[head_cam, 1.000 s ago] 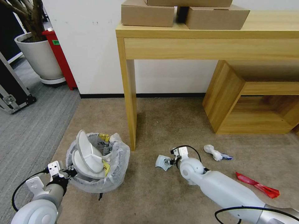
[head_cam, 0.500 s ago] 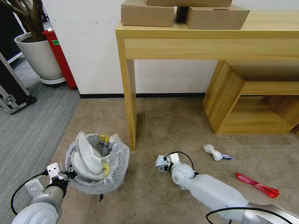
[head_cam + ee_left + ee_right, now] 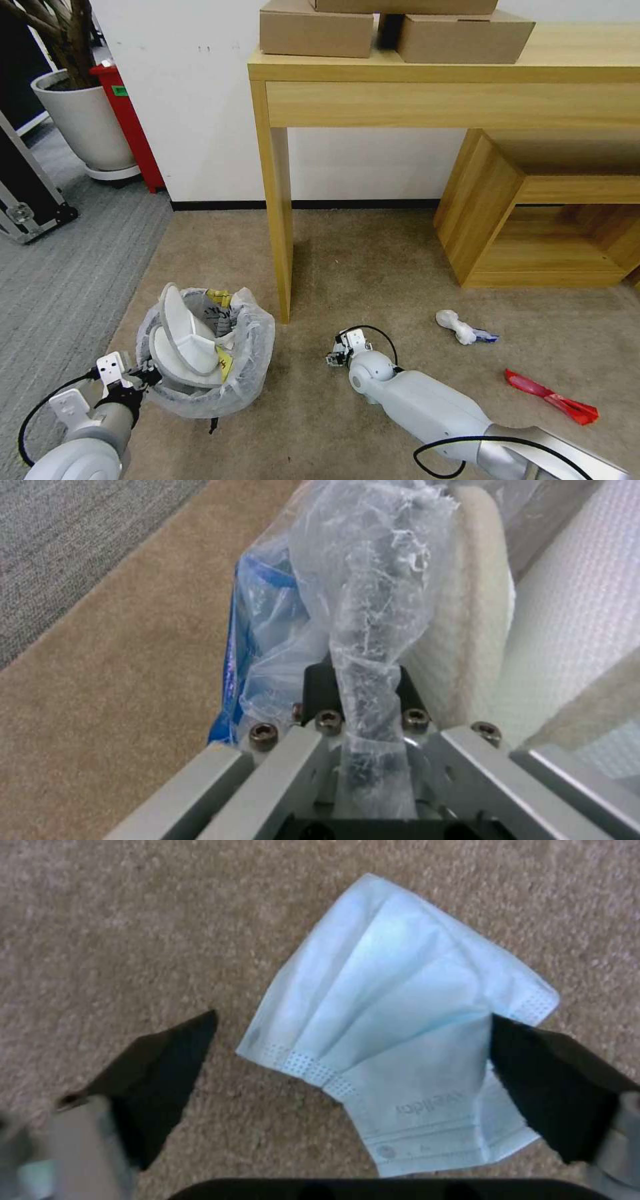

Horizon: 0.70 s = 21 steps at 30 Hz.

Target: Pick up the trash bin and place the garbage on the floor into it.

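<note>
The trash bin (image 3: 250, 363), lined with a crinkly white bag, stands on the carpet at the left with two white slippers (image 3: 177, 333) inside. My left gripper (image 3: 142, 377) is shut on its bagged rim (image 3: 363, 630), with a slipper (image 3: 467, 610) right beside it. My right gripper (image 3: 335, 357) is low over the carpet to the right of the table leg. In the right wrist view my right gripper (image 3: 353, 1017) is open, its black fingertips (image 3: 173, 1050) either side of a light blue face mask (image 3: 400, 1005) lying flat. More garbage lies further right: crumpled white paper (image 3: 460, 327) and a red wrapper (image 3: 550, 398).
A wooden table's leg (image 3: 280, 233) stands between the bin and my right arm, cardboard boxes (image 3: 317, 30) on top. A low wooden shelf (image 3: 490, 207) sits at the right. A plant pot (image 3: 83, 120) and a black case (image 3: 27, 193) are at the far left.
My right arm has swung left and lowered, so its gripper now covers the blue mask in the head view. The bin and left gripper have shifted slightly left.
</note>
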### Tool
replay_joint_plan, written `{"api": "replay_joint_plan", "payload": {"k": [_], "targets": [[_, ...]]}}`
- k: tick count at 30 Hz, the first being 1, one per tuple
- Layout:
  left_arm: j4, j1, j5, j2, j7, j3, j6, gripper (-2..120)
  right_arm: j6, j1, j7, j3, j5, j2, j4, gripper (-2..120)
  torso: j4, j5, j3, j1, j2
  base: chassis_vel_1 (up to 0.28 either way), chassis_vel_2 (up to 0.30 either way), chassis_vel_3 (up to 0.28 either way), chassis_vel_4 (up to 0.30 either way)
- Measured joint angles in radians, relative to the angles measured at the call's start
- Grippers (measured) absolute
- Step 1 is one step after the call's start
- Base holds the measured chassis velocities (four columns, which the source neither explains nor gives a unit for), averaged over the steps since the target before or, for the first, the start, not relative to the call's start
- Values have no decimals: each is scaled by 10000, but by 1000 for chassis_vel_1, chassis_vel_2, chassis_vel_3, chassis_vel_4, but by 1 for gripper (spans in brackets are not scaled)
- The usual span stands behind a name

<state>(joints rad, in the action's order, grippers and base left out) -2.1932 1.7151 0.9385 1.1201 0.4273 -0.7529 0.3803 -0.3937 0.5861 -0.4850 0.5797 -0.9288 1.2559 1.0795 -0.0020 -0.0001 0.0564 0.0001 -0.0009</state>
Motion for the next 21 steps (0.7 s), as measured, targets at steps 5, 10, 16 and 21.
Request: {"api": "replay_joint_plan", "payload": {"k": [5, 10, 16, 21], "targets": [[5, 1, -11, 10, -1, 34, -21, 0, 151, 5, 18, 0, 124, 90, -193, 82, 0, 1, 0, 0, 0, 0, 0, 0, 0], [-7, 29, -29, 20, -4, 44, -47, 0, 324, 34, 70, 5, 318, 167, -366, 62, -1, 1, 0, 0, 0, 0, 0, 0, 0], [-13, 35, -89, 39, -18, 74, -102, 0, 532, 84, 120, 5, 550, 185, -412, 37, 0, 1, 1, 0, 0, 0, 0, 0, 0], [7, 2, -101, 47, -22, 95, -115, 0, 666, 139, 140, 5, 684, 141, -390, 24, -1, 1, 0, 0, 0, 0, 0, 0, 0]]}}
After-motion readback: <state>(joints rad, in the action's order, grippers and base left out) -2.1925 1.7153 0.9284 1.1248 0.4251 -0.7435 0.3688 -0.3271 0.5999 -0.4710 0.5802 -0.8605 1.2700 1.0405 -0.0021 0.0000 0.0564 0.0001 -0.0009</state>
